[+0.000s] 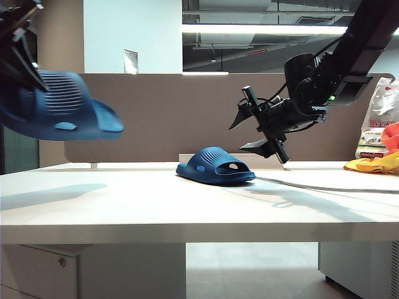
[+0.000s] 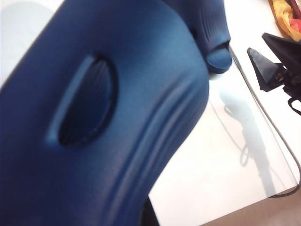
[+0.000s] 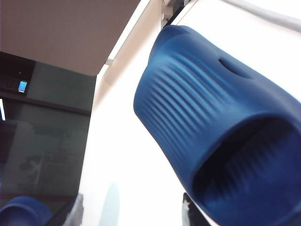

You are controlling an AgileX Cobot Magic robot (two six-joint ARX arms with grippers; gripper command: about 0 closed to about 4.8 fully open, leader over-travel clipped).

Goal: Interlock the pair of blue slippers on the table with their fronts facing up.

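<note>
One blue slipper hangs in the air at the far left, well above the table, sole down and tilted. My left gripper is shut on its front strap, and its fingers are partly hidden behind the foam. That slipper fills the left wrist view. The other blue slipper lies sole down at the table's back middle. My right gripper hovers open just to its right, slightly above it. In the right wrist view the ribbed strap is close ahead of the open right gripper, off to one side.
A grey-brown divider panel stands behind the table. A yellow and orange cloth and a printed bag sit at the far right. A cable curves across the table's right part.
</note>
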